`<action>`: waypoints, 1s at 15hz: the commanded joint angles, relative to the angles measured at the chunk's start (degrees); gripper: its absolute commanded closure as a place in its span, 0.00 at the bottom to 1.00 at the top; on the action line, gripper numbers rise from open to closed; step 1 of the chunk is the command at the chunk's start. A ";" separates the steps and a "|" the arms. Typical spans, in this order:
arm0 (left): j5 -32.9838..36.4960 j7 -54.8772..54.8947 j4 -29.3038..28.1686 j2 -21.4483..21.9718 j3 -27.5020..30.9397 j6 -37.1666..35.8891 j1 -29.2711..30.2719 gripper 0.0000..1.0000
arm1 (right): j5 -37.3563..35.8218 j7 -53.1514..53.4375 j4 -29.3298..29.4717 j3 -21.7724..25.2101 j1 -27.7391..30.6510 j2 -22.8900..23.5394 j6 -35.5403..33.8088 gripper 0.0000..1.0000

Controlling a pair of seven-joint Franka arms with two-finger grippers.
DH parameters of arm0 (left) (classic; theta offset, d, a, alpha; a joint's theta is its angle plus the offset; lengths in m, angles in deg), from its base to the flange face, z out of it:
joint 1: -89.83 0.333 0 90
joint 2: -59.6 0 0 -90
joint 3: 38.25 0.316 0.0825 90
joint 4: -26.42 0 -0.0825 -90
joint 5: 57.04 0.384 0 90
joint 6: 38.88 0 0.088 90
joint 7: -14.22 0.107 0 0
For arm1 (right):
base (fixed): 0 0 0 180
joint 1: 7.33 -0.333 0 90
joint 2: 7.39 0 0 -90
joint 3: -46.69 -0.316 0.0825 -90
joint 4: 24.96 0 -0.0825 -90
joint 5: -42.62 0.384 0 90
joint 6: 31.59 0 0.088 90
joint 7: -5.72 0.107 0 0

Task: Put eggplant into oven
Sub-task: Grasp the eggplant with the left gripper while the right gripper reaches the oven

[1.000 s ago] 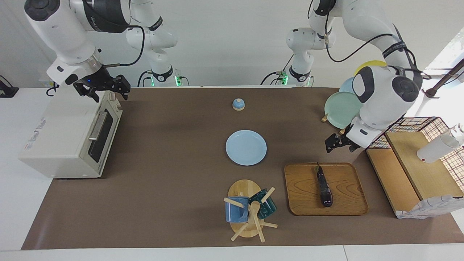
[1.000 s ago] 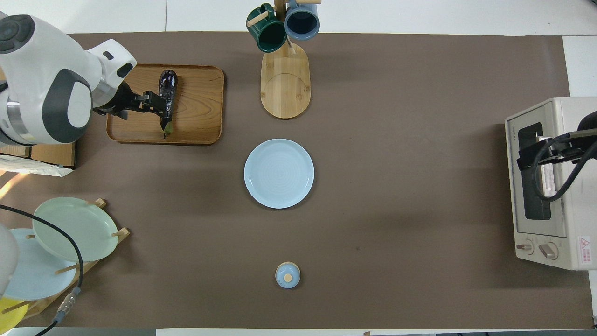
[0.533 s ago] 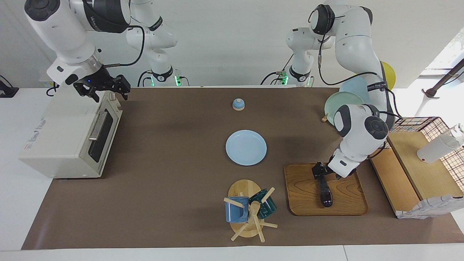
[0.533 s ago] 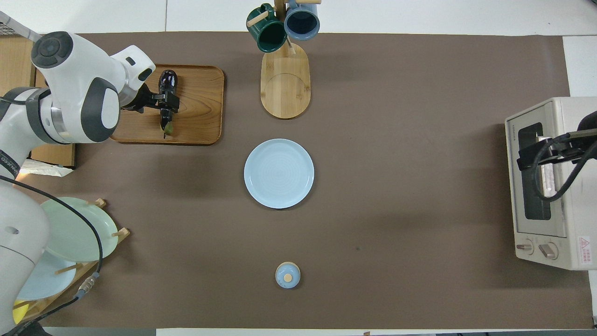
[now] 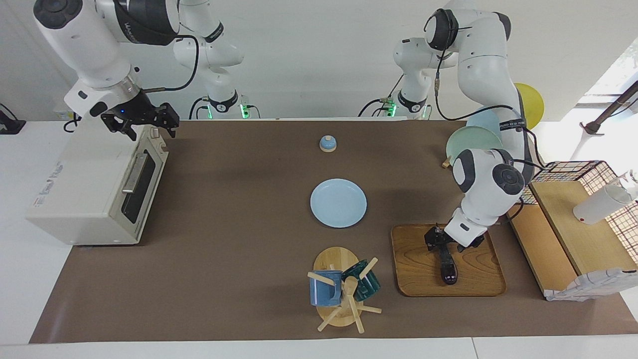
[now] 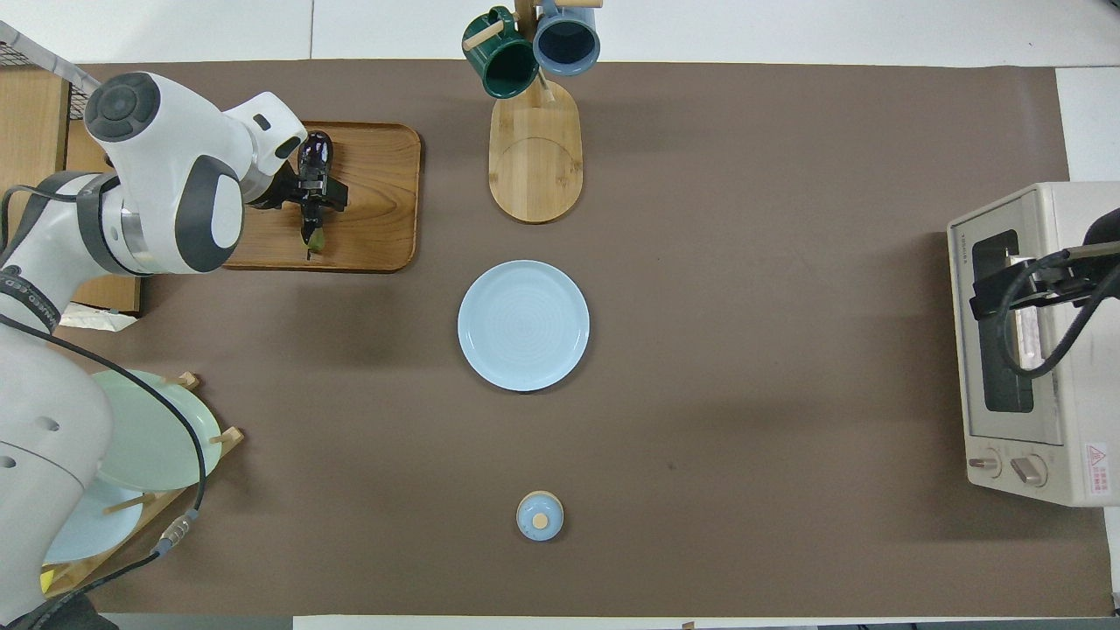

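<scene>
The dark purple eggplant (image 5: pixel 449 272) (image 6: pixel 316 154) lies crosswise on a wooden tray (image 5: pixel 481 279) (image 6: pixel 376 197) toward the left arm's end of the table. My left gripper (image 5: pixel 440 245) (image 6: pixel 316 192) is down at the eggplant's stem half and open, with one finger on either side of it. The off-white oven (image 5: pixel 84 184) (image 6: pixel 1019 350) stands at the right arm's end with its glass door closed. My right gripper (image 5: pixel 148 125) (image 6: pixel 993 293) hangs open and empty over the oven's top front edge, and that arm waits.
A light blue plate (image 5: pixel 338 203) sits mid-table, with a small blue lidded pot (image 5: pixel 327 143) nearer the robots. A mug tree (image 5: pixel 341 289) with two mugs stands beside the tray. A plate rack (image 5: pixel 473 142) and wooden shelves (image 5: pixel 563 234) crowd the left arm's end.
The left arm shifted a little sideways above the tray and came down, bringing its gripper astride the eggplant. The right arm and the eggplant have not moved.
</scene>
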State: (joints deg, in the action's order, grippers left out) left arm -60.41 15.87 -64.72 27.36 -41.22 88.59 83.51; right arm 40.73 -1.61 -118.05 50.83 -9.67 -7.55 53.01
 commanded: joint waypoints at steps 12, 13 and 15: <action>-0.05 1.51 -0.71 0.51 0.60 -0.72 -0.27 0.89 | 0.74 -2.31 -13.85 -0.02 3.13 -4.67 16.37 1.00; -0.31 1.51 0.17 0.43 0.60 -1.86 -0.01 1.00 | 0.22 -4.51 -14.83 0.07 4.01 -4.58 16.91 1.00; -1.36 0.90 1.31 0.77 0.60 -3.63 -0.09 1.00 | -2.31 -4.71 -17.55 0.07 4.98 -4.41 19.01 1.00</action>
State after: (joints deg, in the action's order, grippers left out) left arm -60.56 16.60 -64.74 27.41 -41.03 87.62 83.58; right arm 40.26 -4.78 -130.62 51.05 -6.01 -9.65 69.04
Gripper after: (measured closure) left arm 0.692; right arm 0.661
